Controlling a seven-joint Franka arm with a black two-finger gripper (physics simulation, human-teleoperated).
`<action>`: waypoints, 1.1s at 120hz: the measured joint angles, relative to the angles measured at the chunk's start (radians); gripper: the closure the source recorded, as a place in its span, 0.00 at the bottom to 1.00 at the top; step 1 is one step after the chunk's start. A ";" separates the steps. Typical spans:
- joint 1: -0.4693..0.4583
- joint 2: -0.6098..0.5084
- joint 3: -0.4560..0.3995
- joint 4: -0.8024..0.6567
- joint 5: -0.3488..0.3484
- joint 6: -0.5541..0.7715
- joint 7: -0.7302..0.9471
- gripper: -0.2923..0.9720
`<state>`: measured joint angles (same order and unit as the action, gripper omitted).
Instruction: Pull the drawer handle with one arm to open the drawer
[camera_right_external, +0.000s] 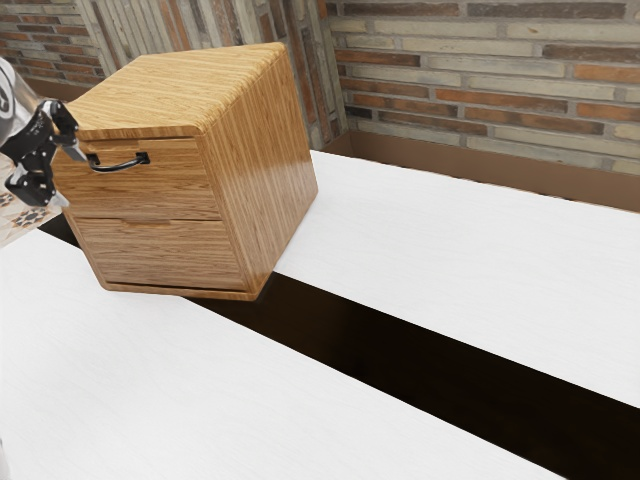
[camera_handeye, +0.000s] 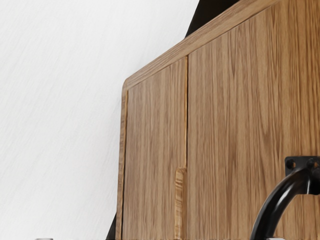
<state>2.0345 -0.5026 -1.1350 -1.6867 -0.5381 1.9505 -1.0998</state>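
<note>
Just beside the black drawer handle (camera_right_external: 118, 162), at its end toward the exterior view's left, hangs the gripper (camera_right_external: 66, 146); whether it is released or clenched I cannot tell. The upper drawer (camera_right_external: 150, 195) sits flush in the wooden cabinet (camera_right_external: 265, 150) on the white bench (camera_right_external: 450, 250).

Cabinet (camera_right_external: 190, 150) on table (camera_right_external: 450, 250) at exterior view's left, handle (camera_right_external: 120, 163) on upper drawer (camera_right_external: 160, 190), pincer (camera_right_external: 68, 148) beside handle

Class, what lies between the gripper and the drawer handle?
Between gripper and handle there is only bare wooden drawer front, as the exterior view shows.
</note>
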 joint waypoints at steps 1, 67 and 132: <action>0.000 0.003 -0.001 0.000 -0.001 0.003 0.004 0.34; 0.011 0.033 -0.009 -0.048 -0.161 0.065 0.116 0.39; 0.033 0.041 -0.035 -0.037 -0.223 0.108 0.168 0.41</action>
<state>2.0674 -0.4617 -1.1705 -1.7242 -0.7607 2.0580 -0.9314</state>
